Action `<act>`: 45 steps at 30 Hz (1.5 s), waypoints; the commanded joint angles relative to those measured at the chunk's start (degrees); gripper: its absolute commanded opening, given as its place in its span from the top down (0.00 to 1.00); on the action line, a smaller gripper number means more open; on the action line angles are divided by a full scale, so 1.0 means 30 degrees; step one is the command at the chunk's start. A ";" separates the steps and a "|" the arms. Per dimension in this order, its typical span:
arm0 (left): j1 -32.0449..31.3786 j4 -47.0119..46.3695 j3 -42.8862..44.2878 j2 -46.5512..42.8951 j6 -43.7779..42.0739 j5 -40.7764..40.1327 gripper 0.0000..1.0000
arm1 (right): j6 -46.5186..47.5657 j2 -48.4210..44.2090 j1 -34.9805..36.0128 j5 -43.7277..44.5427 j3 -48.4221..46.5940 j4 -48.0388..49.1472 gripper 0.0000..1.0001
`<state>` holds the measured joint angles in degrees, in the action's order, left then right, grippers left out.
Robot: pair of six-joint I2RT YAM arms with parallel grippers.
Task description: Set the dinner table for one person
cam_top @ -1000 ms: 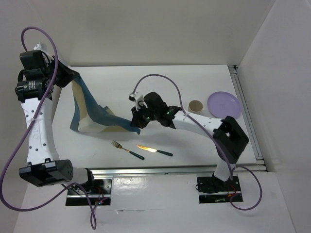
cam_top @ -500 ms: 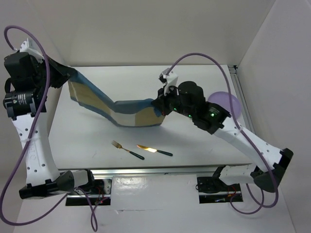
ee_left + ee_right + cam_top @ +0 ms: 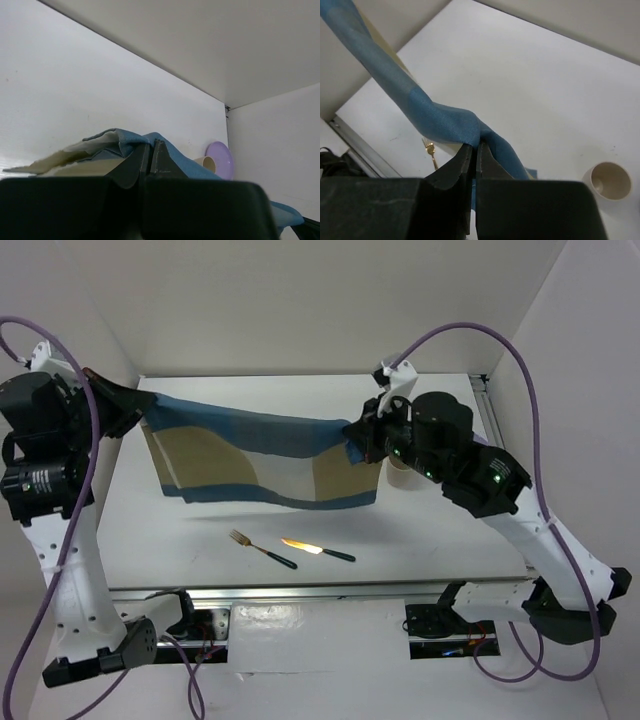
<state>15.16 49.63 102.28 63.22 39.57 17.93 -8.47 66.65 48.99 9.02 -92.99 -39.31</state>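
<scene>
a: status of both grippers?

b: left gripper [image 3: 135, 405] is pinched closed on one corner of the placemat [image 3: 260, 455]. right gripper [image 3: 352, 435] is pinched closed on the opposite corner. both wrist views show the jaws fully together with blue cloth nipped between the fingertips [image 3: 470, 150].

a: where is the cloth relative to the dinner table [image 3: 430, 530]?

b: it hangs stretched between the two arms, above the white tabletop, sagging in the middle. whether its lower edge touches the surface cannot be determined.

a: step in hand?

b: judged as spreading the placemat prior to laying it flat. the fork [image 3: 262, 549] and knife [image 3: 318, 551] lie side by side near the front rail. the cup [image 3: 606, 181] and purple plate [image 3: 221, 159] sit at the right end of the table, untouched.

a: next move requirement?

b: lower both corners evenly, keeping tension so no fold forms. place the cloth centrally, clear of the cutlery. release only once the cloth rests flat.
</scene>
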 commanded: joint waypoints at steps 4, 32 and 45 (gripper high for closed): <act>-0.0333 -0.4144 -0.3065 0.3471 0.1251 0.0409 1.00 | 0.1238 0.4577 -0.0942 0.2299 -0.0644 0.0004 1.00; -0.2299 -0.4467 -0.6860 1.2825 -0.1591 -0.5477 0.30 | -0.3031 1.6191 -0.6314 -0.6550 -0.0003 0.3435 0.57; -0.2299 -0.5320 -1.0830 1.3379 -0.0505 -0.4985 0.23 | -0.4650 1.8619 -0.6189 -0.2570 0.0707 0.2939 0.52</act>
<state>8.43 36.03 70.26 102.43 36.91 1.80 -21.61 119.72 32.97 -3.99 -87.64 -31.09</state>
